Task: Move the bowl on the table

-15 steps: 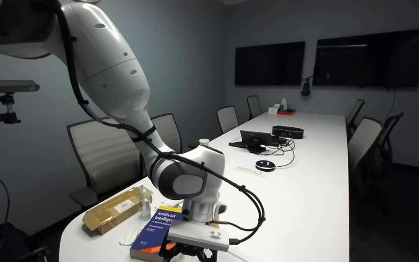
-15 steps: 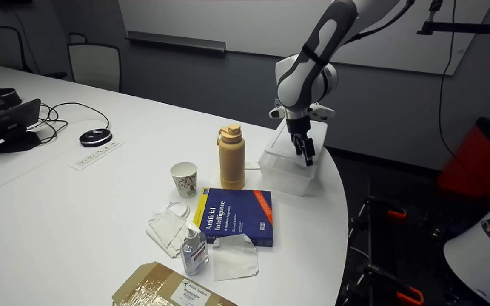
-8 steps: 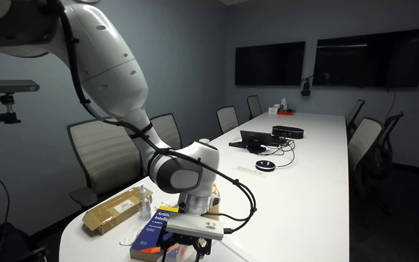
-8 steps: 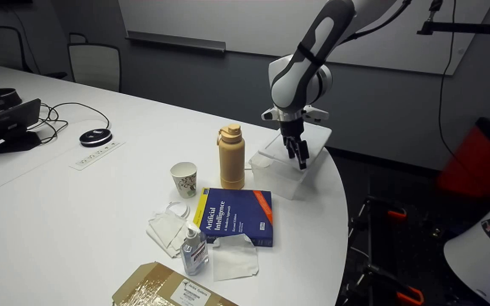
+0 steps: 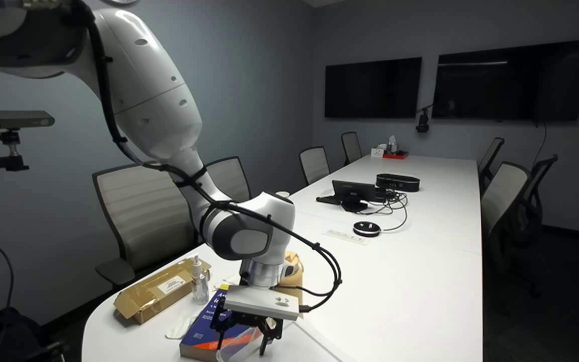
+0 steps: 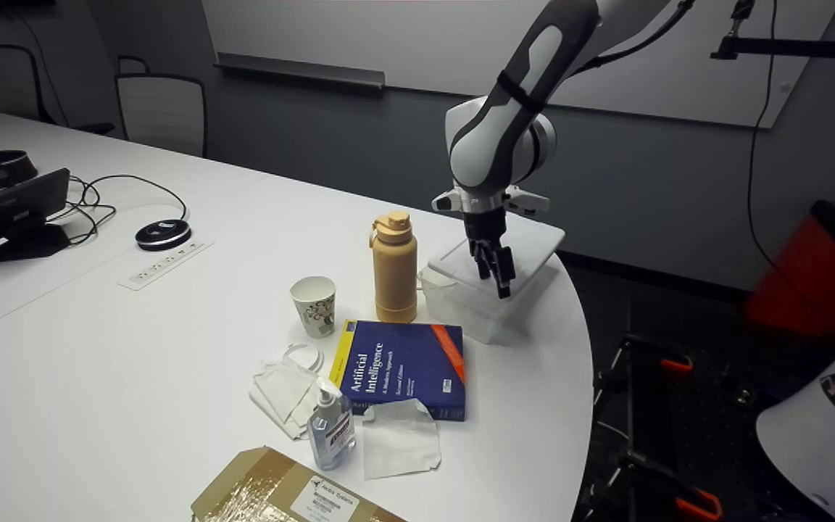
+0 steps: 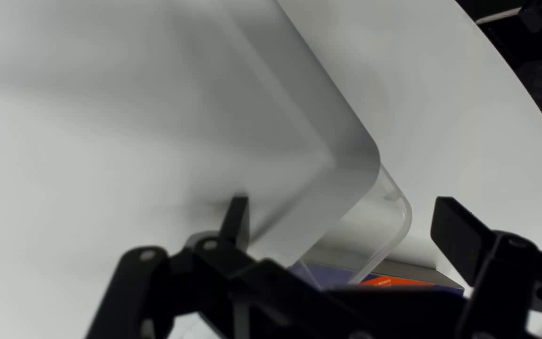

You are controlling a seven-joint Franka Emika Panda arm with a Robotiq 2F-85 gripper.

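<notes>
No bowl shows in any view. A clear plastic box [image 6: 464, 308] with a white lid [image 6: 530, 235] stands on the long white table [image 6: 135, 406] near its rounded end. The lid sits askew, so a corner of the box's clear rim [image 7: 403, 216] sticks out past the lid [image 7: 158, 155]. My gripper [image 6: 494, 283] is open at that corner; it also shows in the other exterior view [image 5: 242, 347]. In the wrist view, one finger of the gripper [image 7: 344, 207] is at the lid and the other is outside the rim. Whether the finger touches the lid cannot be told.
A yellow bottle [image 6: 394, 272] stands beside the box. A blue book [image 6: 403, 370] lies near it. A paper cup [image 6: 314, 308], a sanitizer bottle [image 6: 331, 433], papers [image 6: 399, 442] and a cardboard box [image 6: 272, 493] stand farther along. The table edge [image 6: 586, 348] is close by.
The gripper has moved towards the bottle. The box has slid the same way, closer to the bottle and book. The lid has shifted on the box, uncovering a corner of the rim.
</notes>
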